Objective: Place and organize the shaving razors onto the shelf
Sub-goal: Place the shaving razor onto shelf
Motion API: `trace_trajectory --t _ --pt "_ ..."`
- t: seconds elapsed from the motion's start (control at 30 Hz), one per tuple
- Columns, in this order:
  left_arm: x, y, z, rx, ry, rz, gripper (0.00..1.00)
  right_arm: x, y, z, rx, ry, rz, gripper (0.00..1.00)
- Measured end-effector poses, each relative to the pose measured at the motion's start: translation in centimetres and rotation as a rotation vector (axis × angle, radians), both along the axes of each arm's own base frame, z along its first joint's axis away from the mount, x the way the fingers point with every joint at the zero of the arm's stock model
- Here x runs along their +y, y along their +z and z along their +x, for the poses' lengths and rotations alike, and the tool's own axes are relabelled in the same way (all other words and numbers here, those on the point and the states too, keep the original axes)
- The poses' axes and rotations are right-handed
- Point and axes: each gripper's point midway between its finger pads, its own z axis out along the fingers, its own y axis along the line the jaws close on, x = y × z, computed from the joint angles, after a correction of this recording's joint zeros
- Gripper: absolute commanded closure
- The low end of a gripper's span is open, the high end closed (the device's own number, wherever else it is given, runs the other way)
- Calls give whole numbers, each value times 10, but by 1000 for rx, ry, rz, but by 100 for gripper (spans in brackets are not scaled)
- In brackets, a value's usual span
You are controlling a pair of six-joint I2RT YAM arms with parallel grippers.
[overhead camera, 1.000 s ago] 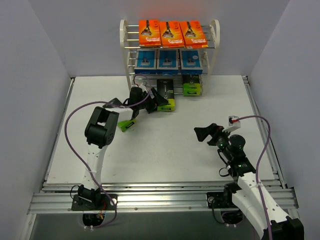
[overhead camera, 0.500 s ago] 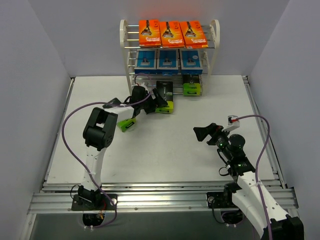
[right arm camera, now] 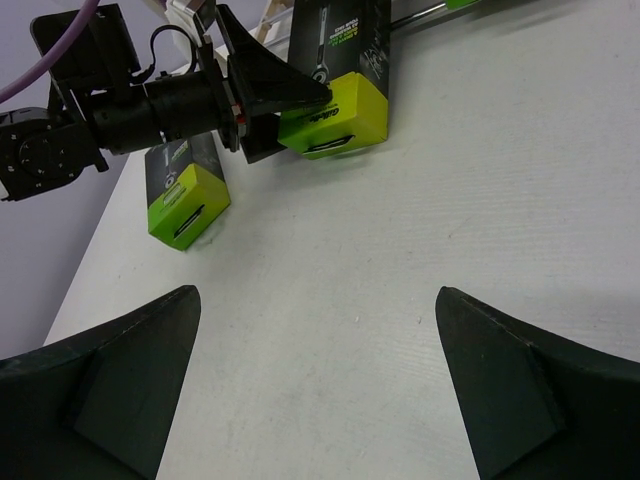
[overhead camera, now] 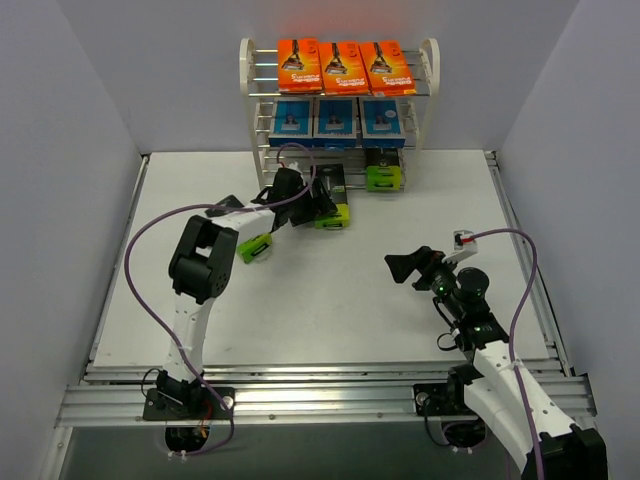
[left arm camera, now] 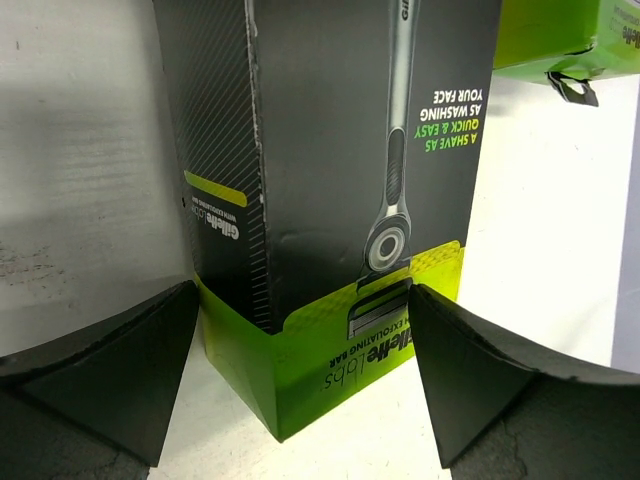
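Inspection from the near edge of the table (overhead camera: 330,320): we are finding the right gripper (overhead camera: 402,267) hovering right of centre, jaws spread wide and holding nothing. Toward the left edge, a loose black-and-lime box (overhead camera: 255,247) is sitting on the table. Beyond it, the left gripper (left arm camera: 305,295) is straddling another black-and-lime box (left arm camera: 330,150) short of the far edge. Its jaws are standing wide, and we are seeing no closed grip. At the far edge the shelf (overhead camera: 246,70) is carrying orange cards (overhead camera: 343,66) on top, blue packs (overhead camera: 335,120) on the middle tier and a shelved black-and-lime box (overhead camera: 384,172) at bottom right.

We are judging the pick-up of the straddled box as the step in hand. The next move is calling for a square closure on its sides, then a lift to the bottom tier beside the shelved one.
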Motion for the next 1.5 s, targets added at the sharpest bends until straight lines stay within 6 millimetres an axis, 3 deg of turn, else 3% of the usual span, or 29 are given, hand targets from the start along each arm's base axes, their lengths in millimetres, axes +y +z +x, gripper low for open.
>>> trace_trajectory --t 0.27,0.5,0.73,0.87,1.07,1.5 --pt "10 10 -2 -19 18 76 6 1 -3 0 10 3 3 0" --pt "16 42 2 -95 21 98 6 2 -4 -1 15 8 6 0" --pt "25 67 -11 -181 -16 124 6 2 -4 -1 13 8 6 0" --pt "32 61 -20 -211 -54 170 6 2 -2 0 3 9 9 0" --pt "39 33 -36 -212 -133 247 6 3 -1 -1 -1 14 10 0" --pt "18 32 -35 -360 -262 396 4 3 -1 -1 -8 19 12 0"
